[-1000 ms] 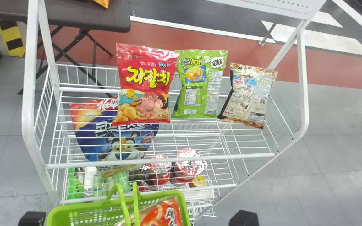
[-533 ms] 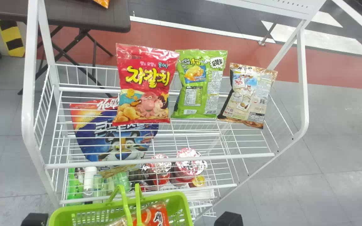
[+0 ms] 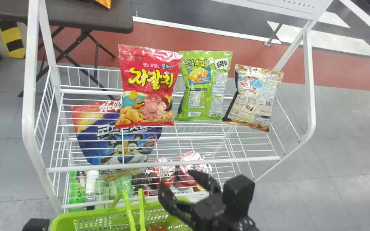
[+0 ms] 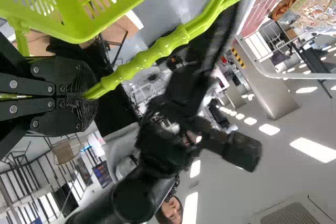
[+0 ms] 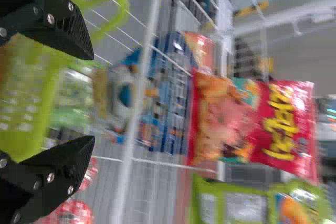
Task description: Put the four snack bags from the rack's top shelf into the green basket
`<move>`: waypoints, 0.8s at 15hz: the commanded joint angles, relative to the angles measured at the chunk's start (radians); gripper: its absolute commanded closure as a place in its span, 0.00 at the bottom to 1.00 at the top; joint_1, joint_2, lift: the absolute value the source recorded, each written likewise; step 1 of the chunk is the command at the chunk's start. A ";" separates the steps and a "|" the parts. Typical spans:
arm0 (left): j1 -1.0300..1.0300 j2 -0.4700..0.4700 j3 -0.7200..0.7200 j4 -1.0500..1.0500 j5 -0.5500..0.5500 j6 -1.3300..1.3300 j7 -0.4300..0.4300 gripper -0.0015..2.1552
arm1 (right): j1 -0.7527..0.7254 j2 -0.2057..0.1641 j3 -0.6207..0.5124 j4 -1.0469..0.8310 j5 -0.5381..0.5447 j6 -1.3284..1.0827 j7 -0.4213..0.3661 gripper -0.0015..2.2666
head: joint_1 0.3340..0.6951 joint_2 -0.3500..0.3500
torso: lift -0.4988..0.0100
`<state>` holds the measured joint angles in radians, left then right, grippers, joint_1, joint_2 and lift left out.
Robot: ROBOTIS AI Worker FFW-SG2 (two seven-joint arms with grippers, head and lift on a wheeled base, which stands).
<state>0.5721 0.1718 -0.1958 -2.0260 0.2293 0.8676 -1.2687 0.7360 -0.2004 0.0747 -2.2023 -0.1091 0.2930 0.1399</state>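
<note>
On the rack's top shelf stand the red bag, the green bag and the brown bag, side by side. The green basket is at the bottom edge, an orange-red bag partly visible inside. My right gripper is over the basket's right rim, below the shelf front. In the right wrist view my right gripper is open, the red bag beyond it. My left gripper is left of the basket; in the left wrist view my left gripper is shut on the basket handle.
The white front bar of the shelf runs between the right gripper and the bags. Lower down are a blue cereal bag, bottles and red cups. A dark table stands behind.
My right arm has come up from the bottom edge, moving left and forward to the basket's right rim. The basket has shifted slightly; the bags on the shelf have not moved.
</note>
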 commanded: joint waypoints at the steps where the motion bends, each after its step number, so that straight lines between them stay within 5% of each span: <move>1: 0.000 0.000 -0.001 0.001 -0.001 0.000 -0.001 0.80 | -0.155 0.010 0.073 0.127 0.025 -0.137 -0.071 0.04 | 1.00 0.00 | 0.98; 5: -0.006 0.006 -0.001 0.007 0.004 0.000 0.000 0.80 | -0.426 0.099 0.183 0.337 0.111 -0.162 -0.207 0.06 | 1.00 0.00 | 0.98; 8: -0.017 0.023 -0.001 0.012 0.018 0.000 0.000 0.80 | -0.547 0.185 0.180 0.463 0.155 -0.165 -0.224 0.06 | 1.00 0.13 | 0.98; 12: -0.021 0.040 -0.001 0.013 0.031 0.000 0.000 0.80 | -0.681 0.199 0.169 0.616 0.149 -0.159 -0.244 0.06 | 1.00 0.20 | 0.98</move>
<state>0.5514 0.2074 -0.1963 -2.0140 0.2579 0.8677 -1.2686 0.0960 -0.0062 0.2469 -1.6328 0.0388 0.1305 -0.0980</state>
